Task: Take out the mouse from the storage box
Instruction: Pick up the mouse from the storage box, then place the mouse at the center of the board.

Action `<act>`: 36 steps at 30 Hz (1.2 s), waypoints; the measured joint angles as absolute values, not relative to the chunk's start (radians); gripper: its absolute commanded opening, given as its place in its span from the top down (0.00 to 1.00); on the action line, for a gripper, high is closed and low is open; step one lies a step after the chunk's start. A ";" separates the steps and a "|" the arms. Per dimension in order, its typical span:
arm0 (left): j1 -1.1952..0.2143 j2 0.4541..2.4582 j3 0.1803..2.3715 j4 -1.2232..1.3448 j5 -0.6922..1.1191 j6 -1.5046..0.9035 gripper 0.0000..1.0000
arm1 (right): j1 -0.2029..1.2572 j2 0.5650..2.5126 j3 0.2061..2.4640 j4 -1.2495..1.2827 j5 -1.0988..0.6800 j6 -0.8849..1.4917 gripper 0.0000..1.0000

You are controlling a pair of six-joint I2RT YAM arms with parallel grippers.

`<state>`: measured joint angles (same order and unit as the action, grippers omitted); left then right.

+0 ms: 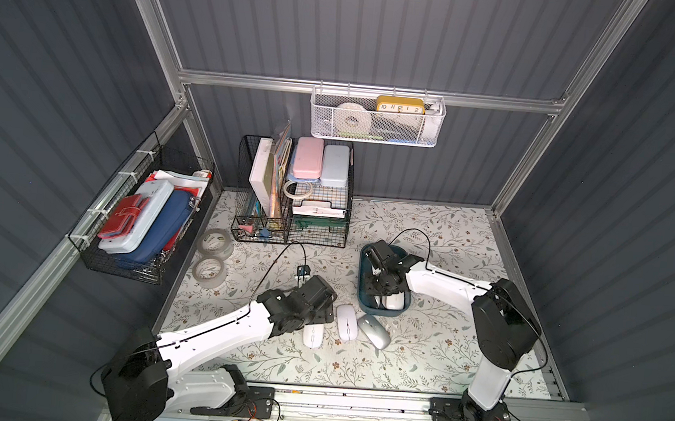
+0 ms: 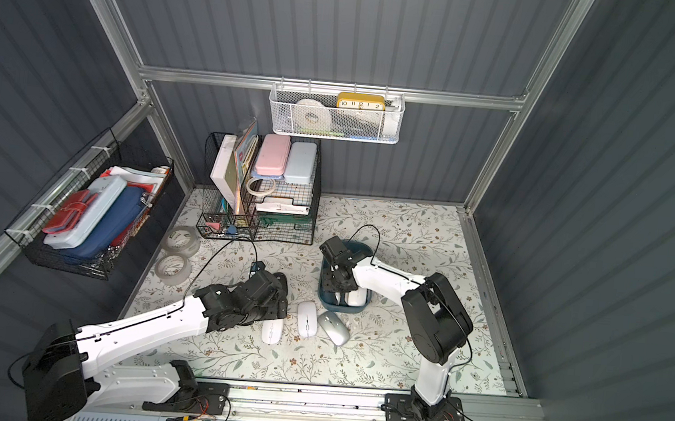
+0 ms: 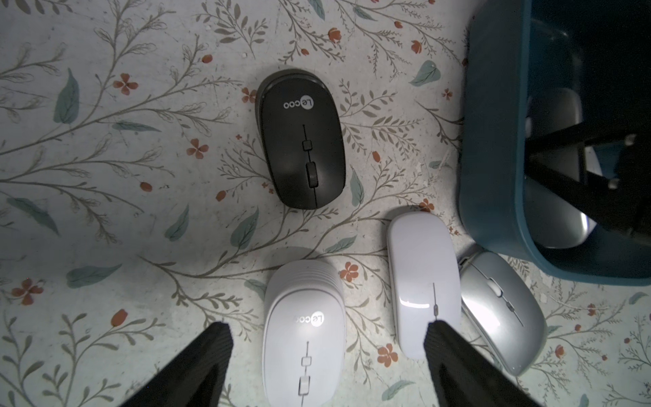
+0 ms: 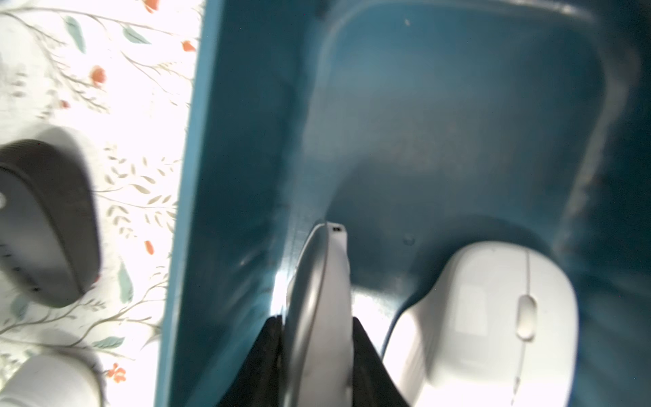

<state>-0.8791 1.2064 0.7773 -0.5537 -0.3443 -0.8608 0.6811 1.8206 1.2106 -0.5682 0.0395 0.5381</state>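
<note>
The right claw (image 4: pixel 317 326) is reaching down into the storage box (image 4: pixel 239 141) and squeezing a grey mouse (image 4: pixel 317 267), its jaws drawn in tight against the mouse's two broad faces. The mouse is standing on edge close to one long wall of the box (likely why the claw is coming from above: upright, it is offering a thin body to pinch). Beside it, a flat white mouse (image 4: pixel 486 310) is lying on the box floor.

The left claw (image 3: pixel 327 329) is hanging wide open with nothing in it, over a branded white mouse (image 3: pixel 304 334) on the flowered table (image 3: pixel 105 176). A black mouse (image 3: pixel 301 141), a slim white mouse (image 3: pixel 422 282) and a silver mouse (image 3: pixel 500 310) are lying just outside the box. Judging by that, the emptying is well along, and a straight lift clear of the wall is probably next.
</note>
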 measured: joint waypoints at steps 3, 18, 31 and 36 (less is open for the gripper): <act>-0.879 1.206 0.775 -0.553 -0.344 -0.861 0.09 | 0.667 1.806 1.192 -0.552 0.024 0.546 0.81; -0.879 1.179 0.775 -0.553 -0.364 -0.845 0.04 | 0.469 1.504 1.160 -0.561 -0.035 0.537 0.79; -0.879 1.168 0.775 -0.553 -0.379 -0.838 0.03 | 0.132 1.525 1.135 -0.542 -0.155 0.498 0.80; -0.879 1.168 0.775 -0.553 -0.381 -0.838 0.03 | 0.064 1.615 1.136 -0.503 -0.203 0.495 0.81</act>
